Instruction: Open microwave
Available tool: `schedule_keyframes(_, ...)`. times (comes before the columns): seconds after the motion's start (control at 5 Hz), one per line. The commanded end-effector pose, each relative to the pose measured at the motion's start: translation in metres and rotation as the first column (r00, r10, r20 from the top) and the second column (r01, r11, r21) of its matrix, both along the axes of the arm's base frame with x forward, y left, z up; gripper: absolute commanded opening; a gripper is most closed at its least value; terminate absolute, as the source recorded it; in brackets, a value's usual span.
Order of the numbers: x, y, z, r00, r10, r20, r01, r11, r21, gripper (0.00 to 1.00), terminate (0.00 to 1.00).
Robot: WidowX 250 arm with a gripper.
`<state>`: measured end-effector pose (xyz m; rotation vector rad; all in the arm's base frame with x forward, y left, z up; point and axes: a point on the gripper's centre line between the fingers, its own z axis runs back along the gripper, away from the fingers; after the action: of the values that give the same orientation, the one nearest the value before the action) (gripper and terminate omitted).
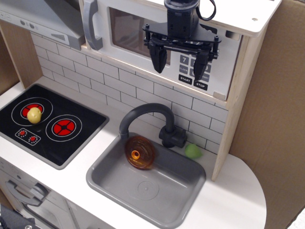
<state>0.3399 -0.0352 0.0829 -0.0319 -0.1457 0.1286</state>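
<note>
The microwave [133, 33] sits at the top in a pale wood frame. Its white door has a clear window and a grey bar handle [92, 25] on the left edge, and the door looks shut. A black keypad [190, 71] with START and STOP keys is on the right. My gripper [181, 64] hangs in front of the microwave's right part, over the keypad, well to the right of the handle. Its two black fingers are spread apart and hold nothing.
A grey slanted range hood [43, 16] is at the top left. Below are a black stove [47, 126] with a yellow ball [34, 115], a grey sink [147, 183] holding an orange disc [139, 152], a dark faucet [157, 121] and a green ball [193, 151].
</note>
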Motion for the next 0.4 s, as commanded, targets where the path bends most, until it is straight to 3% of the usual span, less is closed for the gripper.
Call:
schedule_keyframes(0.0, 0.0, 0.0, 0.0, 1.0, 0.0, 0.0, 0.0, 1.0, 0.0, 1.0, 0.0)
schedule_keyframes(0.2, -0.007, 0.036, 0.002, 0.998, -0.029, 0.062, 0.028, 1.0, 0.006, 1.0, 0.0)
